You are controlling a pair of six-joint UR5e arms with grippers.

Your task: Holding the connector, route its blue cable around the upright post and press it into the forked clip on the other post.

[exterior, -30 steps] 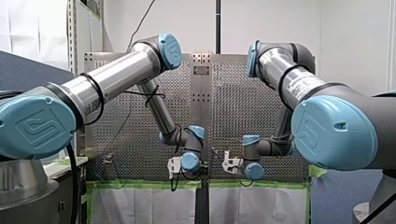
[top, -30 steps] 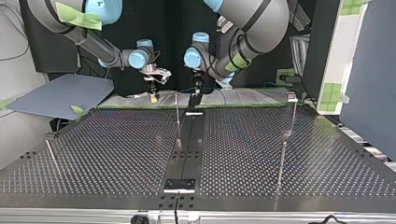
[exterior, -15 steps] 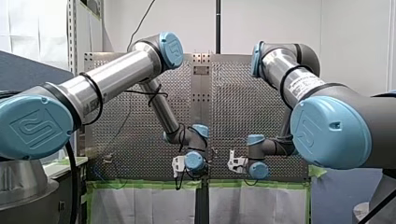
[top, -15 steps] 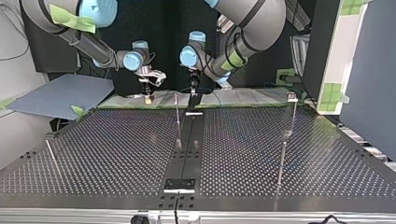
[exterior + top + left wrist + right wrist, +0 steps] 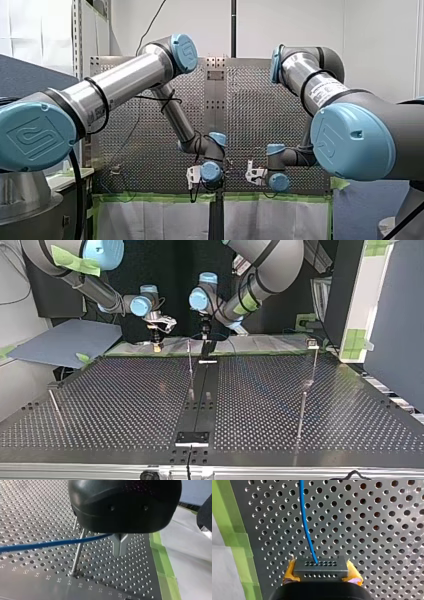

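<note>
At the table's far edge in the top view, next to the strip of green tape (image 5: 235,542), both grippers hang low over the perforated table (image 5: 125,400), near each other but apart. My right gripper (image 5: 321,573), whose arm enters at that view's left, is clamped on the connector (image 5: 321,566). Its wrist view shows the grey block, with two rows of small holes, squeezed between the yellow pads (image 5: 290,572). The blue cable (image 5: 305,522) leaves the connector's face and runs ahead over the perforations, beside the tape but not over it. My left gripper (image 5: 120,547) is black, and its metal fingers (image 5: 116,545) are pressed together with only a thin seam between them. In its wrist view the blue cable comes in from the side, crosses the upright post (image 5: 78,553) high up and runs into the fingers near their roots, so they are closed on it. Whether the cable touches the post cannot be told. That thin post rises from a hole in the table just beside the fingers. Toward the top view's right, another thin post (image 5: 313,367) carries a small clip (image 5: 313,343) at its top. Its fork is too small to make out, and both grippers are well apart from it.
</note>
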